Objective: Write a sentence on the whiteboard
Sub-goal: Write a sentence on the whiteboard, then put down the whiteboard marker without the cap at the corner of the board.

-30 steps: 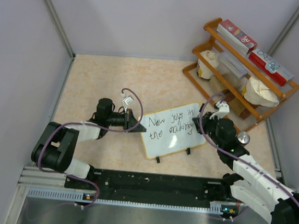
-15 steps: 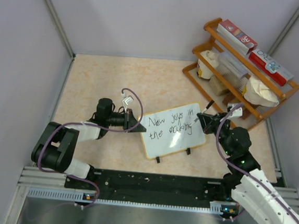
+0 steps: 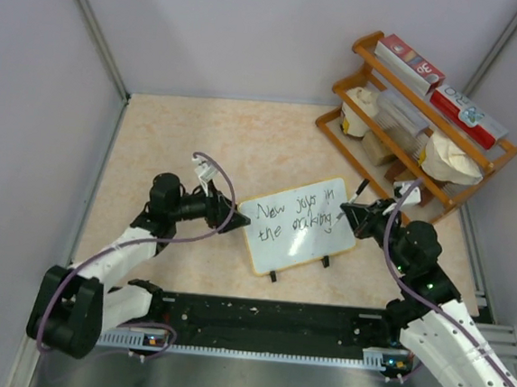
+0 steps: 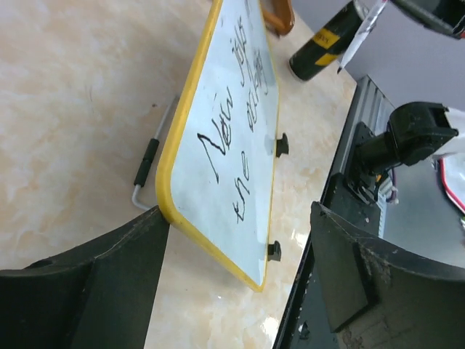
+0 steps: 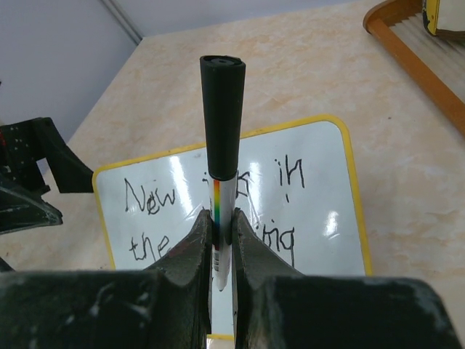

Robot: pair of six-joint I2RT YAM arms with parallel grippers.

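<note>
Top external view, left side: your left gripper (image 3: 235, 220) is held well above the marbled table (image 3: 182, 132), pointing at the left end of the whiteboard (image 3: 296, 226). Left wrist view is showing its fingers (image 4: 109, 276) spread wide. They are straddling the board's near corner, and the left finger is sitting right against the yellow frame. Whether the right finger is touching anything, I cannot tell.

At the centre of the table, the whiteboard is standing tilted on two small black feet (image 3: 272, 274) at its near edge. A wire stand (image 4: 149, 166) is showing behind it. The board is carrying the handwritten words "New joys in the making".

At the board's right end, your right gripper (image 3: 349, 216) is clamping a marker (image 5: 221, 138) tightly between its fingers, with the black cap end pointing up and away. The marker is hanging over the end of the word "making". I cannot tell whether its tip is touching the surface.

At the far right, a wooden rack (image 3: 366, 45) is standing against the wall, well apart from the left gripper but close to the right one.
</note>
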